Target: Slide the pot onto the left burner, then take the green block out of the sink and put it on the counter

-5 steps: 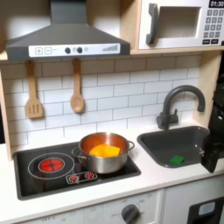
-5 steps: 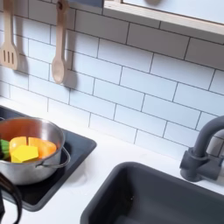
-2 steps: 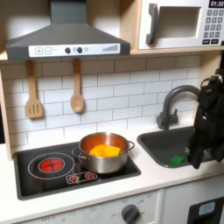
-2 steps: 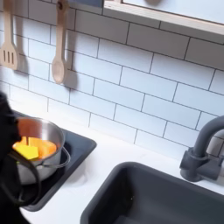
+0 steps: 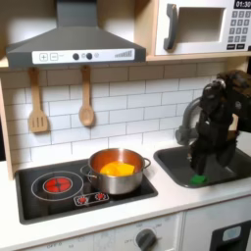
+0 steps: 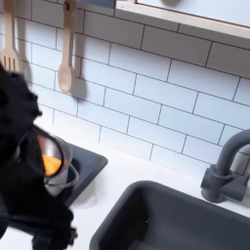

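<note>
The steel pot (image 5: pixel 118 169) with orange pieces inside stands on the black cooktop's burner nearer the sink, in the first exterior view. The green block (image 5: pixel 199 179) lies in the dark grey sink (image 5: pixel 176 157). My black arm hangs over the sink, with the gripper (image 5: pixel 202 165) just above the block; its fingers point down. In the second exterior view the blurred arm covers most of the pot (image 6: pixel 55 162), and the sink (image 6: pixel 166 220) lies at the lower right. The cream counter (image 5: pixel 147 210) runs along the front.
A red-glowing burner (image 5: pixel 57 183) sits at the first exterior view's left of the pot. The arched faucet (image 5: pixel 188 123) rises behind the sink, close to the arm. Two wooden utensils (image 5: pixel 86 98) hang on the tiled wall. A microwave (image 5: pixel 201 25) sits high above.
In the first exterior view the arm swung from the right edge leftwards and now hangs over the sink. In the second exterior view it now covers more of the pot.
</note>
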